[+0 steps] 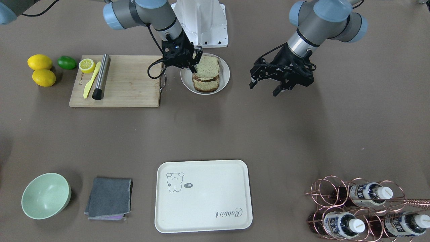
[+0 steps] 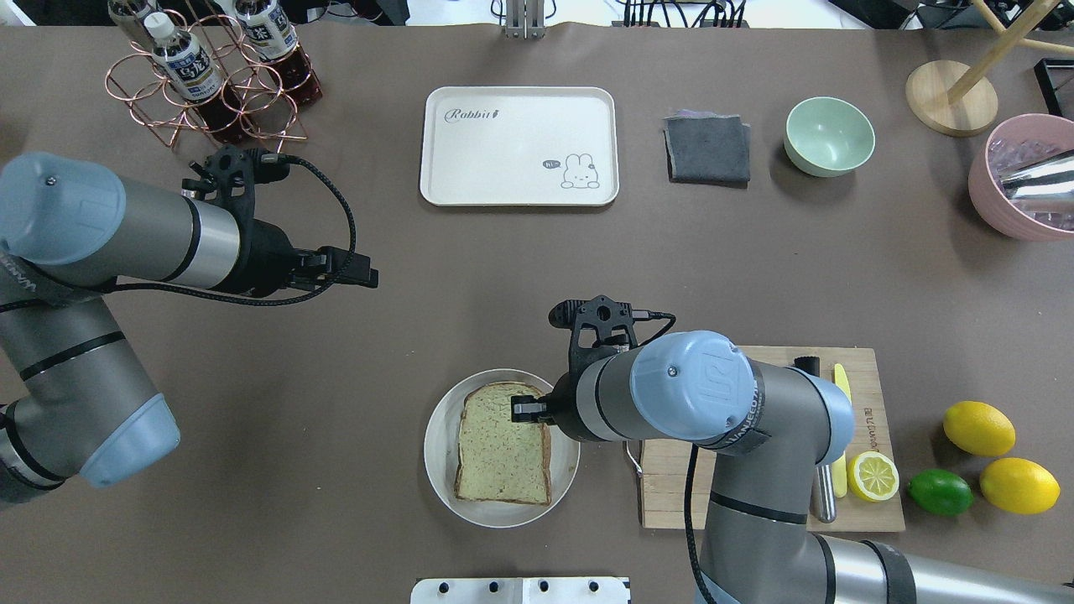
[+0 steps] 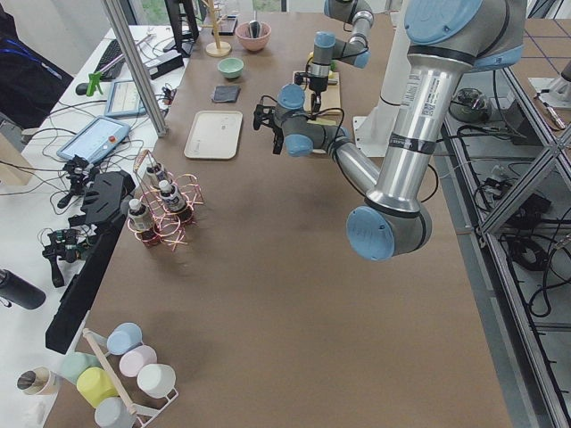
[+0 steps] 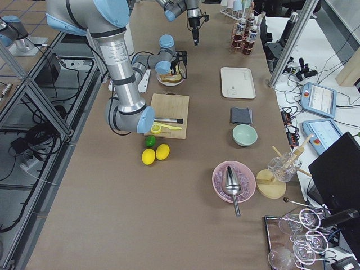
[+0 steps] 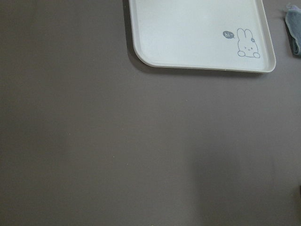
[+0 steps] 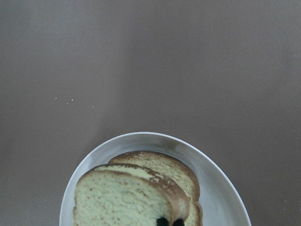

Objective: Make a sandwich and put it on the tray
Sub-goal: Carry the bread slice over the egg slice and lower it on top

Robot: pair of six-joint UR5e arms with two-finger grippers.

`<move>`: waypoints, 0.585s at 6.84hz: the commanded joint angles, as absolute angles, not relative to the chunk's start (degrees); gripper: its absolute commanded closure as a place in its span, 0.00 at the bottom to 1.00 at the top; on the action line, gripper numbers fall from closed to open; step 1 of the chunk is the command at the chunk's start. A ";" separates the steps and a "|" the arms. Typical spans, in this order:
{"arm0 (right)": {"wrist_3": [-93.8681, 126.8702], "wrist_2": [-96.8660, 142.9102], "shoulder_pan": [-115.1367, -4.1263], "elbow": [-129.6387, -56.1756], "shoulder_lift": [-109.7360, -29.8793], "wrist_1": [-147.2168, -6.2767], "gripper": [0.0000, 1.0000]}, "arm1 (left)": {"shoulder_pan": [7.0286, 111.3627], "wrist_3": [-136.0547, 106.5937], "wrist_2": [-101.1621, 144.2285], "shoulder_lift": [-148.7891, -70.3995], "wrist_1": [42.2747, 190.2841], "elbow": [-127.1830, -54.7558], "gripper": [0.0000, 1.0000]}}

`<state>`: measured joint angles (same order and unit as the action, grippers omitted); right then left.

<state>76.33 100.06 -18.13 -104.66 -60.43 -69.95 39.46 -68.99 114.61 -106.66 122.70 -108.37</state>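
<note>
R fingers [image 1: 194, 66] pinch the sandwich [image 1: 208, 72] on the plate [image 1: 227, 74]; L fingers [image 1: 278, 89] spread, idle. Next I let go of it, leaving it on the plate.

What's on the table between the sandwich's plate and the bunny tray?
Nothing. In the front-facing view, only bare brown table lies between the plate and the tray.
</note>
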 commanded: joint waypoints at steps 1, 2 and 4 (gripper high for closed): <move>76.20 99.06 -18.11 -103.54 -60.29 -69.87 1.00 | 39.46 -68.99 114.61 -106.70 122.70 -108.37 0.01; 76.46 98.70 -18.11 -103.36 -59.68 -69.87 1.00 | 39.38 -68.99 114.61 -106.70 122.70 -108.28 0.01; 76.64 97.39 -17.49 -103.01 -59.42 -69.70 0.74 | 39.37 -68.99 114.61 -106.79 122.70 -107.93 0.01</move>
